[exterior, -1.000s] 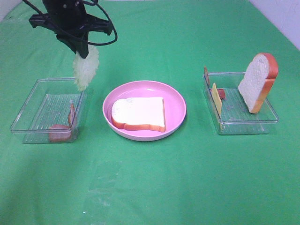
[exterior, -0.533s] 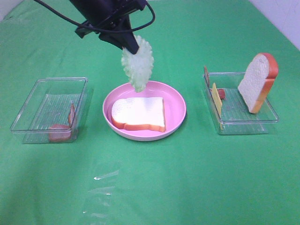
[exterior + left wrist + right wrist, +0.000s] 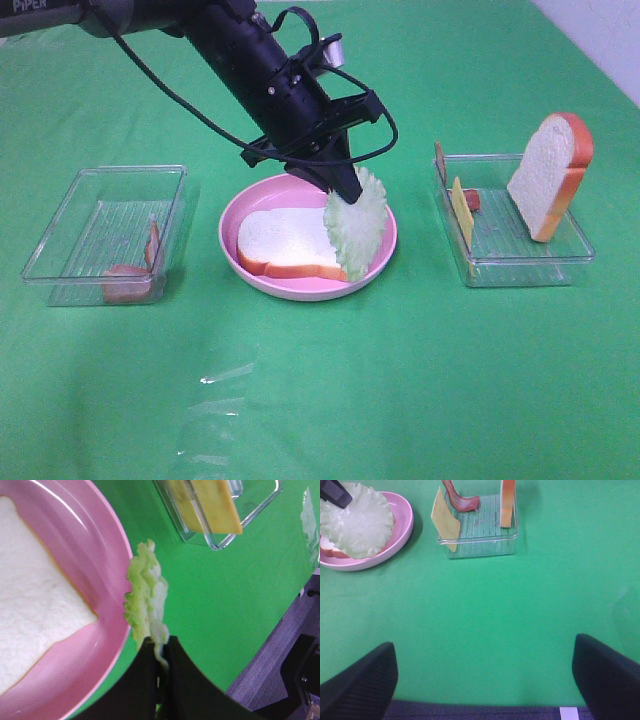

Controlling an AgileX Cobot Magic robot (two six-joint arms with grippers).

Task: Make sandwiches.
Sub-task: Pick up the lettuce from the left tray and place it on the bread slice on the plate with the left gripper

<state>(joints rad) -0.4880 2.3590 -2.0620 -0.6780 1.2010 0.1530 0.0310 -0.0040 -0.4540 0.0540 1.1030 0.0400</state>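
**Q:** How was the pale green lettuce leaf (image 3: 356, 222) oriented?

**A:** Its long axis was near-upright. The top was clamped between the left fingers (image 3: 343, 184), and the tip hung over the right side of the round pink plate (image 3: 300, 290), overlapping a corner of the flat white square bread slice (image 3: 285, 240).

**Q:** How did the views differ?

**A:** The left wrist view showed the leaf edge-on, the right wrist view its broad face. The right fingers (image 3: 362, 680) were spread wide, holding nothing, and were cut off by the frame. Whether the tip touched the plate was unclear.
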